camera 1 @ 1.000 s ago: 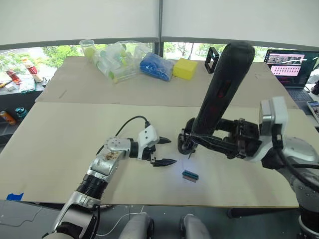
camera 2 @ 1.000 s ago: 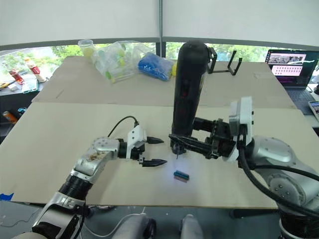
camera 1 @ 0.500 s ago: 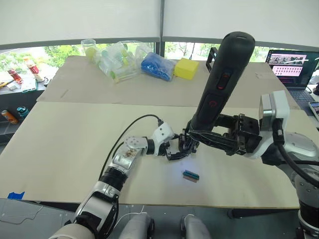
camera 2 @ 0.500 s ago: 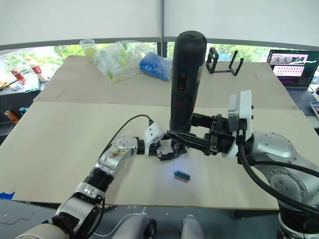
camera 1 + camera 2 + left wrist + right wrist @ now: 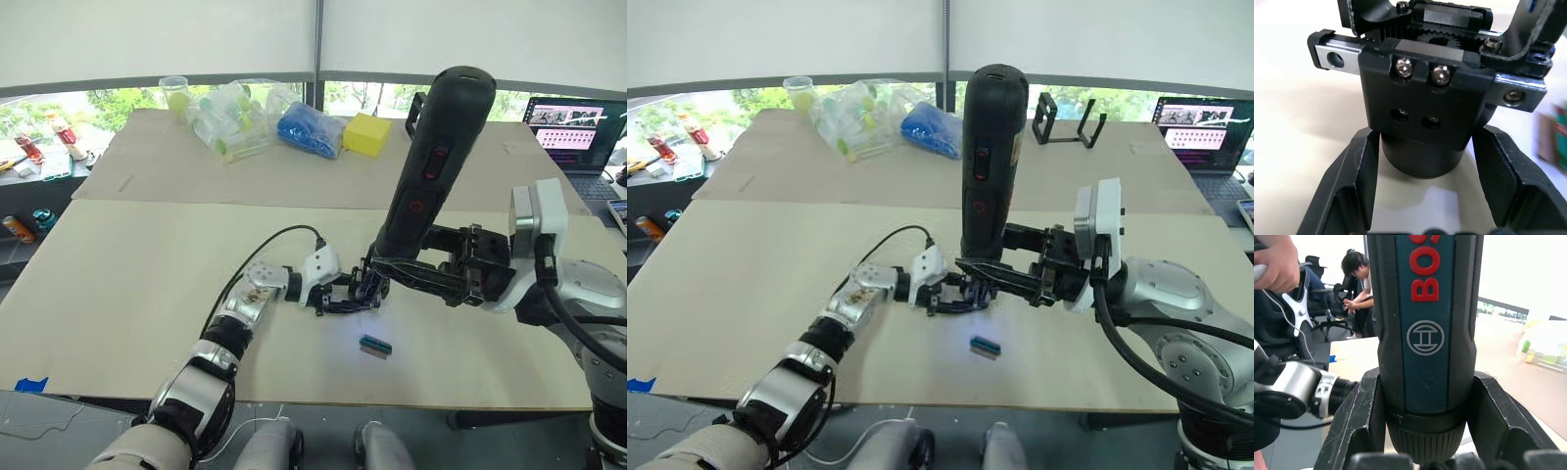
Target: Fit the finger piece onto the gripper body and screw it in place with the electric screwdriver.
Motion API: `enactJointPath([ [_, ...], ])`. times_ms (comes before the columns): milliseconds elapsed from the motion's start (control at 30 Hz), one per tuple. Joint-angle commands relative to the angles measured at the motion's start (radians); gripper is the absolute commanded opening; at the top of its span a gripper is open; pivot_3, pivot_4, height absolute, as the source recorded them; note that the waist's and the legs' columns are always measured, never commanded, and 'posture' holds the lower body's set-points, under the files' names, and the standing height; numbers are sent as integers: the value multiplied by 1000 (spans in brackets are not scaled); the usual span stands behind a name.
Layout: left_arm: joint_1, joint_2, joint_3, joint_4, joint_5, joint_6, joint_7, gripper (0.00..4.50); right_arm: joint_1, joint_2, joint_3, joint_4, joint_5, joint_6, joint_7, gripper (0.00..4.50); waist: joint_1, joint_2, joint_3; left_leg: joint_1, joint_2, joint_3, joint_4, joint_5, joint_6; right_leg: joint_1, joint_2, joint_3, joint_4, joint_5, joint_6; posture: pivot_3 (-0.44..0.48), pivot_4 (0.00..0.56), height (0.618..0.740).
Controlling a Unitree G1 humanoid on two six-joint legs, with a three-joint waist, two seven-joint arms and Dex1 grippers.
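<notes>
The gripper body [image 5: 368, 286] stands mid-table, a small black block. In the left wrist view its rounded base [image 5: 1425, 112] sits between my left fingers [image 5: 1359, 181], which press on both sides. My left gripper [image 5: 345, 295] is shut on the gripper body. The electric screwdriver [image 5: 429, 162], a thick black cylinder with red marks, stands nearly upright with its tip down at the gripper body. My right gripper [image 5: 394, 270] is shut on its lower end; the right wrist view shows the screwdriver [image 5: 1425, 333] clamped between both fingers [image 5: 1359, 426]. The finger piece is hidden.
A small green-and-black block [image 5: 374, 345] lies just in front of the gripper body. At the back are a clear bag of bottles [image 5: 230, 117], a blue bundle [image 5: 307, 130], a yellow block [image 5: 364, 134], a black wire stand [image 5: 1063, 119] and a laptop [image 5: 573, 132]. People sit behind.
My left gripper moved right from open table to the gripper body and closed on it. The screwdriver turned in place, its tip staying over the body.
</notes>
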Motion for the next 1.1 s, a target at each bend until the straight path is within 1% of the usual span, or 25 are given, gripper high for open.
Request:
enactJointPath([
  [33,-97,5,3,99,25,-101,-74,2317,-9,-11,-24,-52,42,-5,4,1914,1,0,0,0,0,0,0,0,0,0,0,0,0,0,0,0,150,740],
  [167,-159,6,-6,233,87,-143,-54,2317,3,-11,-25,-72,54,-2,-3,1914,0,0,0,0,0,0,1,0,1,1,0,-1,0,0,0,0,150,740],
  [267,-170,2,7,273,93,-151,-50,2317,10,-13,-27,-79,61,-4,-8,1914,-1,0,0,0,0,0,1,-1,1,1,0,-1,0,0,0,0,150,740],
  [300,-169,1,11,277,91,-152,-49,3364,11,-13,-27,-80,63,-4,-9,1914,-1,0,0,0,0,0,1,-1,1,1,0,-1,0,0,0,0,150,740],
  [367,-156,2,25,262,79,-138,-59,4292,11,-12,-25,-82,66,-5,-13,1914,-1,0,0,0,0,0,1,-1,2,1,1,-1,1,0,0,0,150,740],
  [400,-147,3,35,246,69,-123,-65,4500,11,-12,-24,-83,67,-5,-15,1914,0,0,0,0,0,0,1,-1,2,0,1,-1,1,0,0,0,150,740],
  [467,-120,9,51,198,54,-91,-73,4500,12,-11,-22,-85,66,-6,-16,1914,0,0,0,0,0,0,1,-1,2,0,1,-1,1,0,0,0,150,740],
  [533,-70,24,66,107,41,-51,-66,4500,11,-10,-18,-81,63,-8,-14,1914,-2,0,0,0,0,0,1,-1,2,1,1,-1,2,0,0,0,150,740],
  [633,7,26,90,-38,20,39,1,4500,6,-8,-13,-71,58,-10,-10,1914,-3,0,0,0,0,0,1,-1,2,0,0,0,2,0,0,0,150,740],
  [700,74,21,91,-136,18,71,39,4500,2,-6,-11,-62,56,-10,-7,1914,-2,0,0,0,0,0,1,-1,2,0,0,0,1,0,0,0,150,740],
  [767,126,9,85,-198,30,86,91,4500,1,-3,-8,-53,51,-12,-3,1914,-1,0,0,0,0,0,1,-1,2,1,0,1,1,0,0,0,150,740],
  [933,160,-29,84,-253,43,104,211,4500,-2,-2,-2,-41,43,-17,7,1914,3,0,0,0,0,0,2,-1,2,1,0,1,1,0,0,0,150,740],
  [1000,161,-44,79,-263,42,118,236,4500,-9,-2,2,-34,40,-18,8,1914,2,0,0,0,0,0,1,-1,2,1,0,0,1,0,0,0,150,740],
  [1100,172,-58,71,-289,33,143,239,4500,-11,0,7,-27,31,-22,9,1914,2,0,0,0,0,0,1,-1,2,1,0,0,1,0,0,0,150,740],
])
